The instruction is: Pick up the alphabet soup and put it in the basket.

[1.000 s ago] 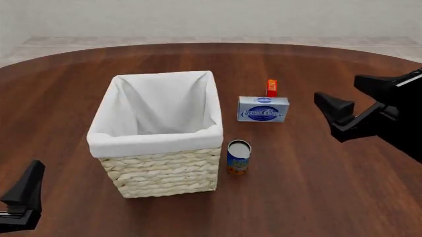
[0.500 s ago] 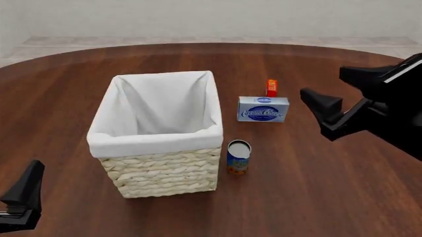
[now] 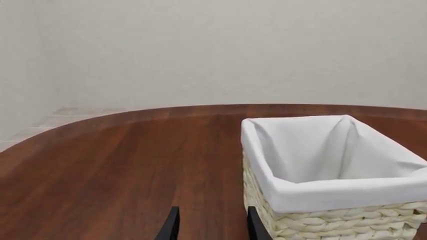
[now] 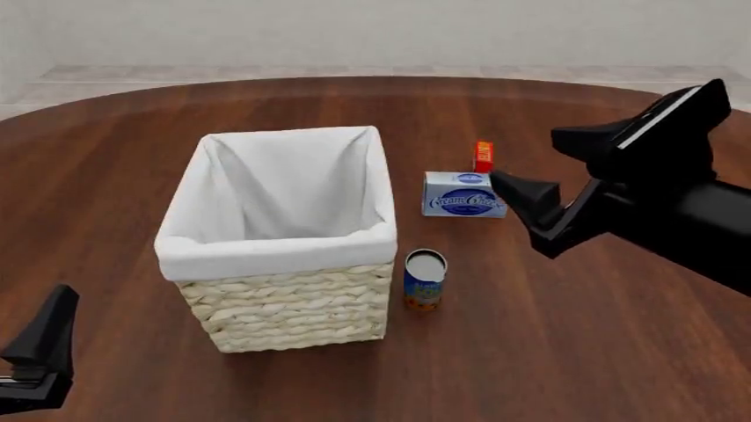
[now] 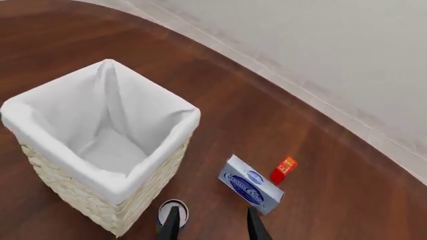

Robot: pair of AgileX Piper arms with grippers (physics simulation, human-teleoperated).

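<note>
1. Since the earlier frames, my right gripper (image 4: 554,182) has swung leftward in the front view, from the right edge toward the middle right, and now hangs above the tabletop (image 4: 586,334) close to the cream cheese box (image 4: 466,194), whose right end it partly covers.
2. Its two fingers stand apart with nothing between them; in the right wrist view the fingertips (image 5: 172,226) show at the bottom edge with a clear gap.
3. My left gripper (image 4: 41,352) sits at the lower left corner of the front view, unmoved; its fingers (image 3: 171,227) are spread with bare tabletop between them, holding nothing.
4. The can (image 4: 424,279) stands upright on the tabletop just below the middle of the front view, just beside the basket's lower right corner; I cannot tell whether they touch. It has not shifted.
5. In the right wrist view the can (image 5: 173,212) shows its pale round top at the bottom edge, partly behind one fingertip.
6. The basket (image 4: 281,308) sits left of centre in the front view, its white lining folded over the rim; the inside holds only cloth.
7. The cream cheese box stands on its long narrow side above and to the right of the can, apart from it.
8. A small orange box (image 4: 483,156) stands just above the cream cheese box.
9. In the left wrist view the basket (image 3: 320,220) fills the lower right, near one of my left fingers.
</note>
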